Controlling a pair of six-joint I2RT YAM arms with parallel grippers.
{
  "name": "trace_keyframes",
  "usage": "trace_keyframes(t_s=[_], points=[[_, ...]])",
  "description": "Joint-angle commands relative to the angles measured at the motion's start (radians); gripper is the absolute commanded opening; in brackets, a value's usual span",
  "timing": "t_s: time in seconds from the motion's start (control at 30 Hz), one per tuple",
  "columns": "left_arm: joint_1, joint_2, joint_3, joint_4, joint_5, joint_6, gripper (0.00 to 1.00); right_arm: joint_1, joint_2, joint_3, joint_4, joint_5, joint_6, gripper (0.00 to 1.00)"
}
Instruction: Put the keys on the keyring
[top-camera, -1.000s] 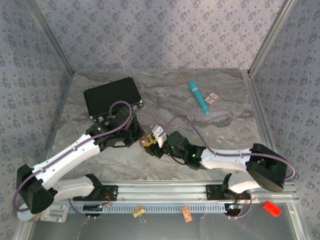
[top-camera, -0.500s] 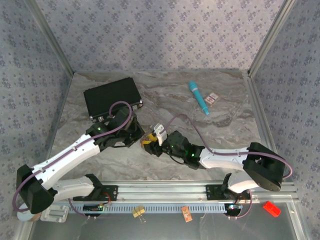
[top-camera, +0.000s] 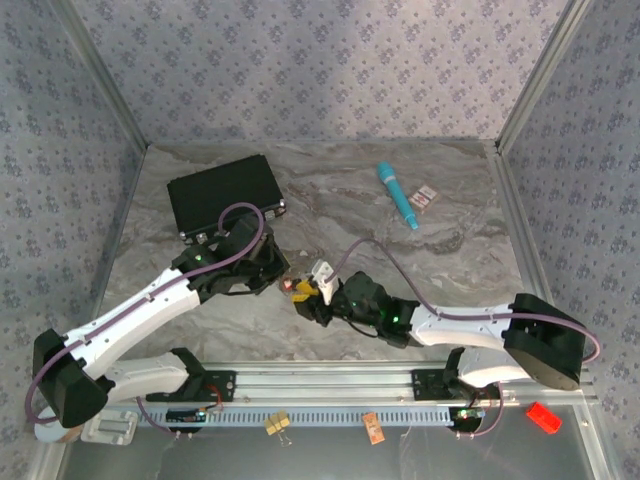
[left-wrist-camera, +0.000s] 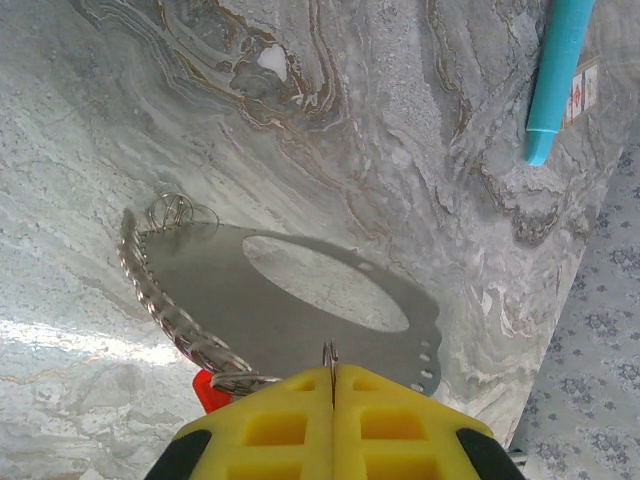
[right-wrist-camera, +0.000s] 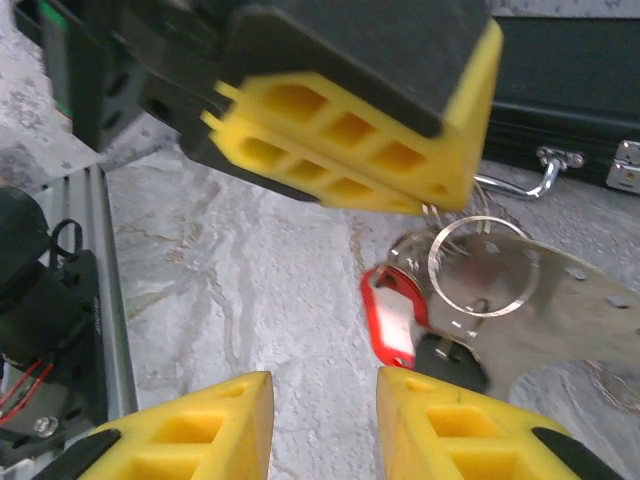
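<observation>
— So, where is the keyring (left-wrist-camera: 210, 275) now?

— It is near the black case (top-camera: 222, 195), on the side where the case has its handle. It is a flat grey metal loop with an oval hole, and many small wire rings sit along its rim. If it touches the marble counter (top-camera: 420, 270), I cannot tell.

— And the left claw (left-wrist-camera: 333, 390)?

— It is pressed together; its two yellow pads meet. Between them it pinches one thin wire ring at the rim of the keyring.

— What about the right claw (right-wrist-camera: 325, 392)?

— It stands partly open, with nothing between its pads. It is also near the case and faces the left claw. A red key tag (right-wrist-camera: 395, 325) hangs at the keyring, just before the gap.

— Anything else?

— A teal microphone (top-camera: 398, 195) lies well apart from the case.
</observation>
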Motion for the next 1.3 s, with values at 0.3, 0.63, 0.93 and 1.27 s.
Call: trace_keyframes(t_s=[0.3, 0.63, 0.93, 1.27], points=[[-0.005, -0.015, 0.005, -0.003, -0.014, -0.028, 0.00, 0.009, 0.046, 0.050, 0.112, 0.114, 0.146, 0.35], [-0.005, -0.022, -0.003, 0.001, -0.012, -0.033, 0.00, 0.012, 0.093, 0.090, 0.111, 0.173, 0.159, 0.36], [-0.005, -0.031, -0.006, -0.008, -0.020, -0.042, 0.00, 0.007, 0.093, 0.071, 0.083, 0.216, 0.183, 0.07], [-0.006, -0.039, -0.004, -0.011, -0.009, -0.093, 0.00, -0.042, 0.090, 0.057, -0.017, 0.175, 0.184, 0.00]])
